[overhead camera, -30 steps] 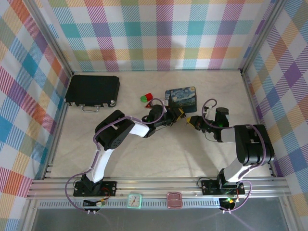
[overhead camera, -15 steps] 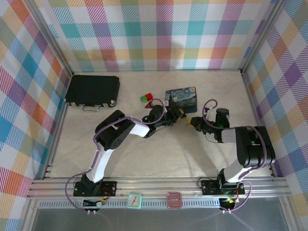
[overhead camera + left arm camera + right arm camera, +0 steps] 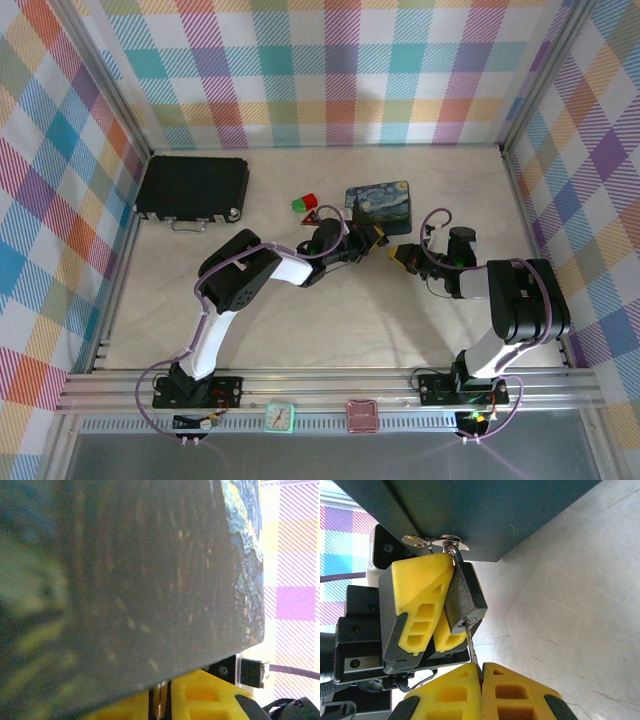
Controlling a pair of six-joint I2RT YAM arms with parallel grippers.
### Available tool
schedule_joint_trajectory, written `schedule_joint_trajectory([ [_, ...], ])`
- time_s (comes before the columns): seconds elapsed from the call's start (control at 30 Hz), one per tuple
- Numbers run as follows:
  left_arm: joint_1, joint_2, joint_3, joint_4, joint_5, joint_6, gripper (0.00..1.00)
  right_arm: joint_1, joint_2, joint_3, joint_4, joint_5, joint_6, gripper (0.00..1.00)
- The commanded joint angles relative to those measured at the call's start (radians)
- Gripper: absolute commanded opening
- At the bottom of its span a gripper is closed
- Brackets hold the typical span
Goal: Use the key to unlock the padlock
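- Top view: your left gripper (image 3: 370,238) and right gripper (image 3: 398,252) face each other at the near edge of the blue tin (image 3: 378,200).
- Left wrist: the tin's side (image 3: 125,580) sits close and blurred.
- Right wrist: the padlock (image 3: 465,600) hangs from the tin's hasp (image 3: 451,542), against the left fingers (image 3: 415,605). You cannot tell whether they grip it. The right jaws are clamped on the key (image 3: 472,647), whose tip is in the keyhole.

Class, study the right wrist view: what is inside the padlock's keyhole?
The thin shaft of the key enters the keyhole of the padlock. The right hand covers its head; the tip inside the lock is hidden.
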Motion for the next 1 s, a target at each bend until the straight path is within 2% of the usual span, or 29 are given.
schedule_joint_trajectory([
  [0.0, -0.021, -0.038, 0.025, 0.037, 0.019, 0.002, 0.0, -0.002, -0.005, 0.0, 0.077, -0.027, 0.027, 0.0],
  [0.2, -0.026, -0.035, 0.022, 0.049, 0.028, -0.007, 0.0, -0.002, -0.013, 0.004, 0.093, -0.029, 0.054, 0.0],
  [0.37, -0.043, -0.032, 0.035, 0.049, 0.032, -0.005, 0.0, 0.005, 0.037, 0.005, 0.237, -0.069, 0.201, 0.0],
  [0.57, -0.061, -0.006, 0.041, 0.094, 0.026, -0.039, 0.0, 0.023, 0.061, 0.015, 0.294, -0.099, 0.311, 0.0],
  [0.8, -0.063, -0.026, 0.023, 0.116, 0.056, -0.056, 0.0, -0.008, 0.075, 0.063, 0.133, -0.074, 0.281, 0.0],
  [0.97, -0.077, -0.027, 0.014, 0.159, 0.105, -0.108, 0.0, -0.054, 0.162, 0.115, 0.111, -0.105, 0.368, 0.0],
])
